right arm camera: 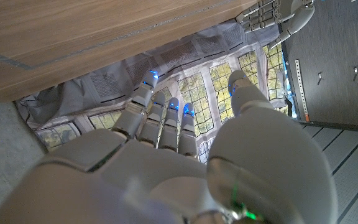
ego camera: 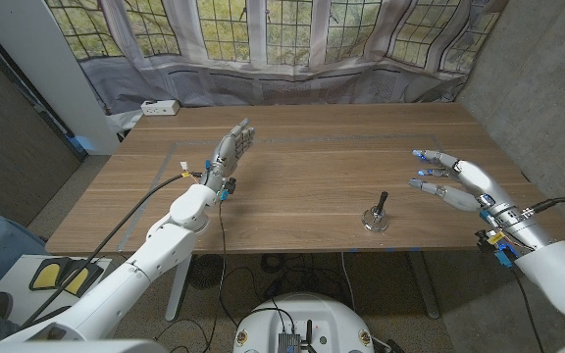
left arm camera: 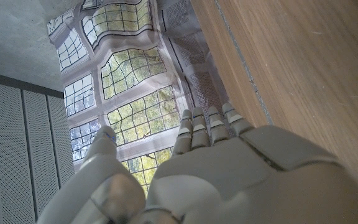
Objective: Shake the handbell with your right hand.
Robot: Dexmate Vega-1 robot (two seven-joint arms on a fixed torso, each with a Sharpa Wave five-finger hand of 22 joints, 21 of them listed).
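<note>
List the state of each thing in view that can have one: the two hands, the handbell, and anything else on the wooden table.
Small metal handbell with dark handle: upright on the table, untouched.
Right hand: fingers apart, holding nothing, apart from the handbell.
Left hand: fingers straight and together, holding nothing.
White power strip: lying at the table's far left corner.

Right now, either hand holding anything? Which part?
Nothing held. Right hand and left hand are both open; the handbell stands untouched on the table.
</note>
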